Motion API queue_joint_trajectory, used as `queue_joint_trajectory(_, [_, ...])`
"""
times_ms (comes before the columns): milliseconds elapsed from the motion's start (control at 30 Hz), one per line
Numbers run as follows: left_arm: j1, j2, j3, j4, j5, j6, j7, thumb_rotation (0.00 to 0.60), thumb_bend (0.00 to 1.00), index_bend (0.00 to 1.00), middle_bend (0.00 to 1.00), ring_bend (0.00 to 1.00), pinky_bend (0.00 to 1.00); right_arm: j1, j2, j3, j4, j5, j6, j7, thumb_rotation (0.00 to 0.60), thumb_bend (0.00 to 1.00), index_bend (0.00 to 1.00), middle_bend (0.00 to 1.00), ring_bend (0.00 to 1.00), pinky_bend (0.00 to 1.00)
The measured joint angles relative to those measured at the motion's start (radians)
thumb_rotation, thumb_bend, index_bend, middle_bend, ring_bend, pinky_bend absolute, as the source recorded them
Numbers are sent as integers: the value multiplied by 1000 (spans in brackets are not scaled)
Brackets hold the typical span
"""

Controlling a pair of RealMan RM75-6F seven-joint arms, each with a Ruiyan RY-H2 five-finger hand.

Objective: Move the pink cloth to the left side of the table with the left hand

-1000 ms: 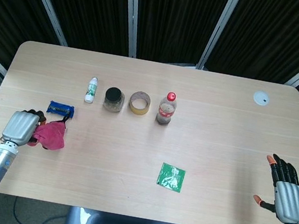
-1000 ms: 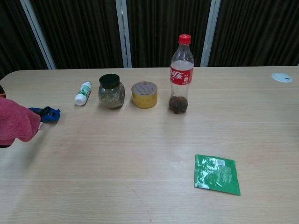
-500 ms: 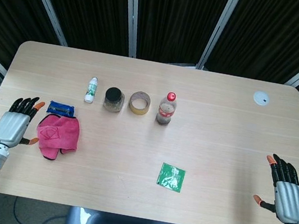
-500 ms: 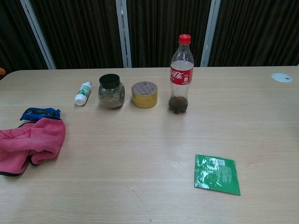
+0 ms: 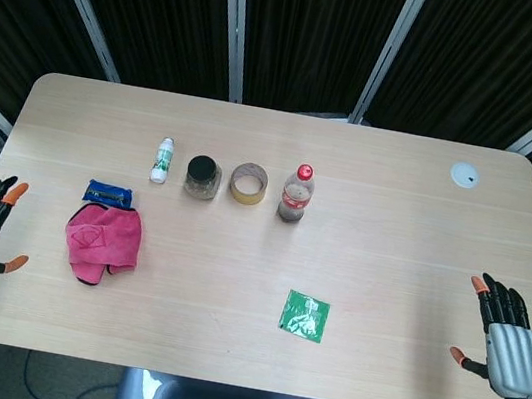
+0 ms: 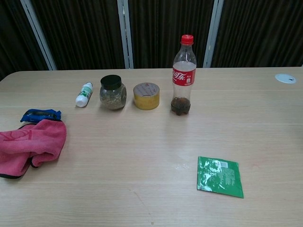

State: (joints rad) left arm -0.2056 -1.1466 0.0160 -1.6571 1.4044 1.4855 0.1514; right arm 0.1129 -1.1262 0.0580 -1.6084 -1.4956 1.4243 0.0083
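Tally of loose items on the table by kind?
Bottles: 2, cola bottle, small white bottle
Jars: 1, glass jar
Tape rolls: 1, tape roll
Packets: 2, green packet, blue packet
Cloths: 1, pink cloth
Total: 7

- the table (image 5: 391,240) is viewed steeply from above in the head view.
- it is viewed lower and nearer in the chest view, facing the curtain (image 6: 165,28).
- the tabletop middle is shared.

Cloth (image 5: 103,243) touching packet (image 5: 108,194), table's (image 5: 393,230) left
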Motion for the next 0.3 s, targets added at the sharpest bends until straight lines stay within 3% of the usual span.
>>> queue_joint_trajectory(300, [73,15,19,55,64,82,-103,600,0,0,0,0,0,1,-8,-2,11,-15,10,-12,600,0,9,0,0,0])
